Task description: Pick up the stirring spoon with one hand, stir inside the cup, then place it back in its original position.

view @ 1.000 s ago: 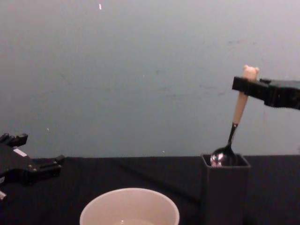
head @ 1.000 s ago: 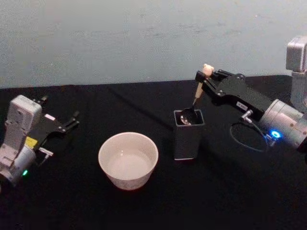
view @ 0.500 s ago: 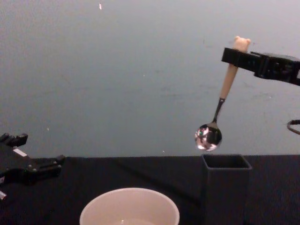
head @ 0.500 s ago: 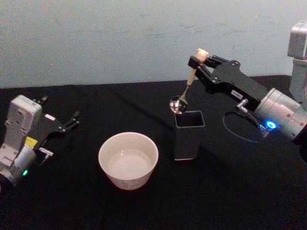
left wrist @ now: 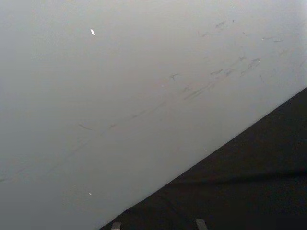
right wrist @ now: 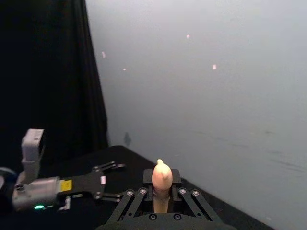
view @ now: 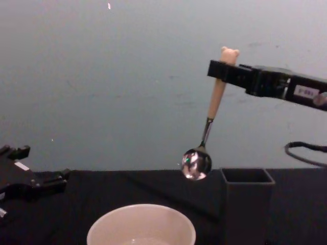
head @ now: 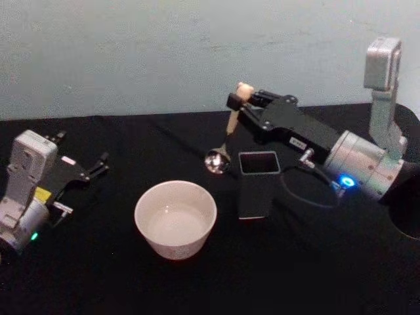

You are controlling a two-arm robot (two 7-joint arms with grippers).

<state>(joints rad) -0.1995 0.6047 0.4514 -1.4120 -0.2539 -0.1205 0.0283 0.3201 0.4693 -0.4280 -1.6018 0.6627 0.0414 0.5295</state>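
The right gripper [head: 237,102], black and two-fingered with a small white label on a silver-grey arm carrying a blue ring light, reaches in over the black cloth-covered table [head: 295,275] from the robot's right. Its fingers are pinched on the beige handle of the small stirring spoon [head: 226,134], just under the tiny bear head that tops it. In the right wrist view the bear head stands up between the two closed fingers. The spoon hangs tilted in the air, and its round shiny metal bowl points down. In the chest view the bowl sits just left of the tall dark grey square holder box [view: 248,209] and slightly above its rim. It is higher than the wide round cream-white cup [view: 140,207], near that cup's right edge, and touches neither vessel. The cup stands on the table just beside the holder, on its left. The left gripper [head: 82,147] rests low at the table's left side, well apart from the cup, with its black fingers spread and holding nothing.
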